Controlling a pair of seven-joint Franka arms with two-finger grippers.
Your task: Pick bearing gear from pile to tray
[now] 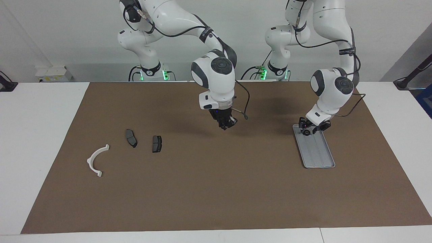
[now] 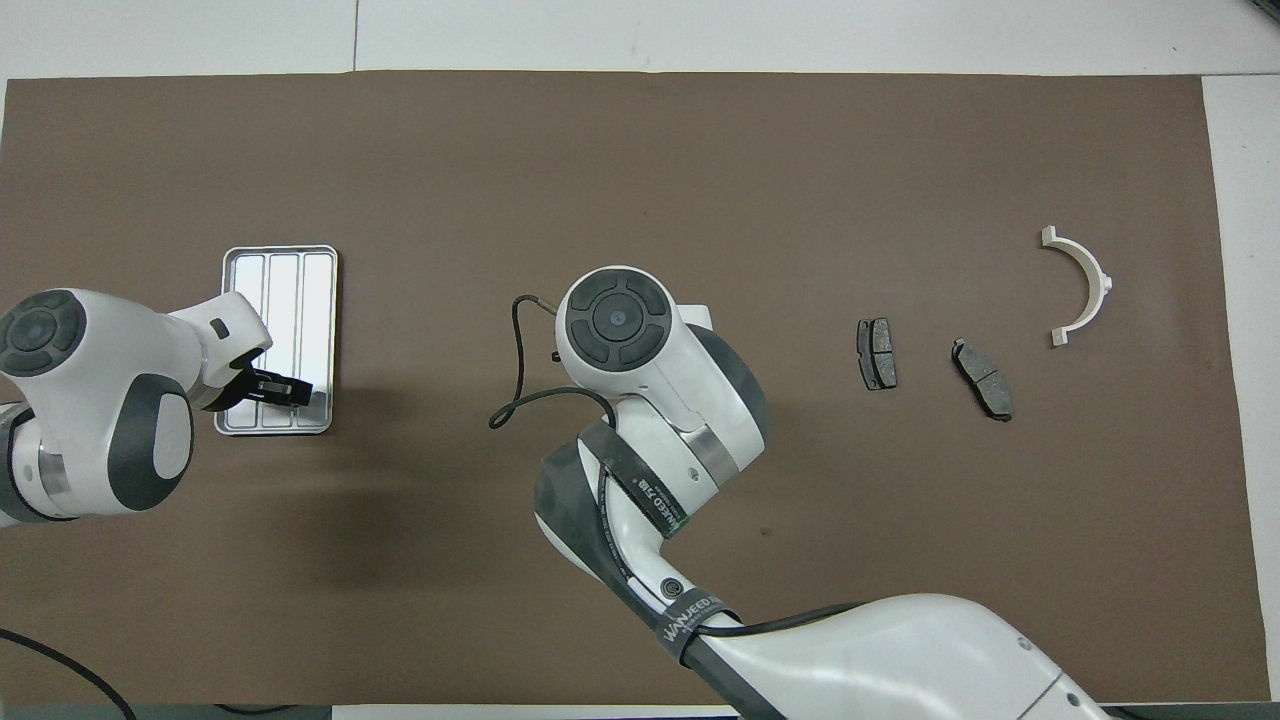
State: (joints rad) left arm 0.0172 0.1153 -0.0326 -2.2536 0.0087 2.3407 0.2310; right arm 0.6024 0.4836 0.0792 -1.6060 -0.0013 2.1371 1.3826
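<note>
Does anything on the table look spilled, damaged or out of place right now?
Nothing stands out. The white arc and two brake pads lie flat and apart on the mat; the tray sits flat.

A brown mat [image 1: 216, 189] covers a white table [image 1: 37, 135] before a pale wall [image 1: 67, 30].

brown mat [image 1: 216, 189] | covers table | white tabletop [image 1: 37, 135] bare at both ends
</note>
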